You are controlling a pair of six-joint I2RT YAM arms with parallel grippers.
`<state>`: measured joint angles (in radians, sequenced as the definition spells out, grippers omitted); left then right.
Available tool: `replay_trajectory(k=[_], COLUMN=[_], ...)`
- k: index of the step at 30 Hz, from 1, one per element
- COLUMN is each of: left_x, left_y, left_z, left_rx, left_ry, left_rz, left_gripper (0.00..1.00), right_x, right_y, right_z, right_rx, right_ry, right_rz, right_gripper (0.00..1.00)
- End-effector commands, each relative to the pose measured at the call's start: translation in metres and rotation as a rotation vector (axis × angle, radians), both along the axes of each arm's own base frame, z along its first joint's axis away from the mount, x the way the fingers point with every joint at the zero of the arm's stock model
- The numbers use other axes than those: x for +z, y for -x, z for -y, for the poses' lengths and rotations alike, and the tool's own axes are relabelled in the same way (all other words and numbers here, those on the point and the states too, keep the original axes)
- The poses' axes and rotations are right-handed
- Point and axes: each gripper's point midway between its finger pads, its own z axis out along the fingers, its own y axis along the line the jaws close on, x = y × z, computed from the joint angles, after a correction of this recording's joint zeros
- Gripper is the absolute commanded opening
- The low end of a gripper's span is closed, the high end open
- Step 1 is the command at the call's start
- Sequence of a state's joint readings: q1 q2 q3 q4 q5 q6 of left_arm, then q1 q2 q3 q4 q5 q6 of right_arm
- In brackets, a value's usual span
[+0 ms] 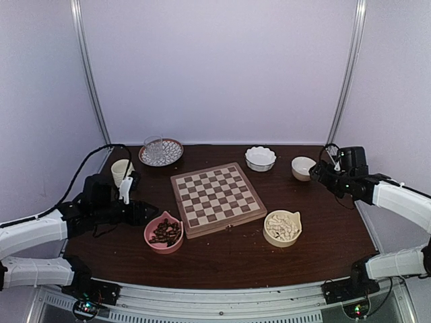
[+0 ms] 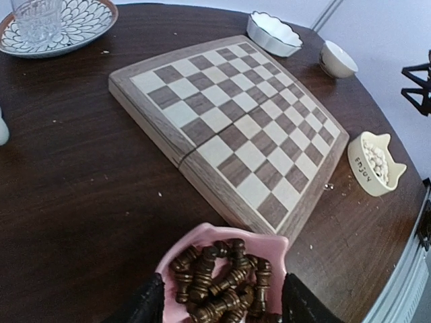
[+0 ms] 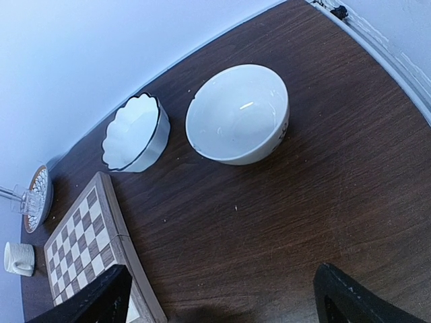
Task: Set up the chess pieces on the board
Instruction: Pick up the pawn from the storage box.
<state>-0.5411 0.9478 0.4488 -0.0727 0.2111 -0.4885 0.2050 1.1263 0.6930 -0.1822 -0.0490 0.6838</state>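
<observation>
The board (image 1: pixel 217 197) lies bare at the table's middle, also seen in the left wrist view as the board (image 2: pixel 236 114). A heap of dark brown chess pieces (image 2: pixel 222 276) fills a pink bowl (image 2: pixel 202 235) just left of the board's near left corner. My left gripper (image 2: pixel 221 306) hovers at that bowl, its black fingers (image 2: pixel 145 306) apart on either side of the rim, gripping nothing I can see. From above, the left gripper (image 1: pixel 149 212) is at the bowl's left edge. Cream pieces (image 1: pixel 283 227) sit in a tan bowl. My right gripper (image 1: pixel 314 173) is open over bare table.
A scalloped white bowl (image 1: pixel 260 157) and a plain white bowl (image 1: pixel 302 167) stand behind the board at the right, close to the right gripper (image 3: pixel 222 296). A patterned plate with a glass (image 1: pixel 161 152) and a cream cup (image 1: pixel 121 169) stand back left.
</observation>
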Motion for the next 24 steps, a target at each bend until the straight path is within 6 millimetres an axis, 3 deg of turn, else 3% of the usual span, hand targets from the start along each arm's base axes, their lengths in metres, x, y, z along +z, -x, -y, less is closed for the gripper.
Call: replay_trajectory(k=[1,24], left_x=[0.011,-0.035], left_y=[0.009,-0.001], left_z=[0.006,0.036], left_rx=[-0.056,-0.134], left_ry=[-0.089,-0.201], left_rz=[0.086,-0.078], left_gripper=[0.57,0.44], right_x=[0.0,-0.001], right_y=[-0.006,-0.007], right_z=[-0.003,-0.002], right_rx=[0.015,0.008], right_ry=[-0.003,0.003], right_rz=[0.004,-0.006], right_gripper=[0.99,1.0])
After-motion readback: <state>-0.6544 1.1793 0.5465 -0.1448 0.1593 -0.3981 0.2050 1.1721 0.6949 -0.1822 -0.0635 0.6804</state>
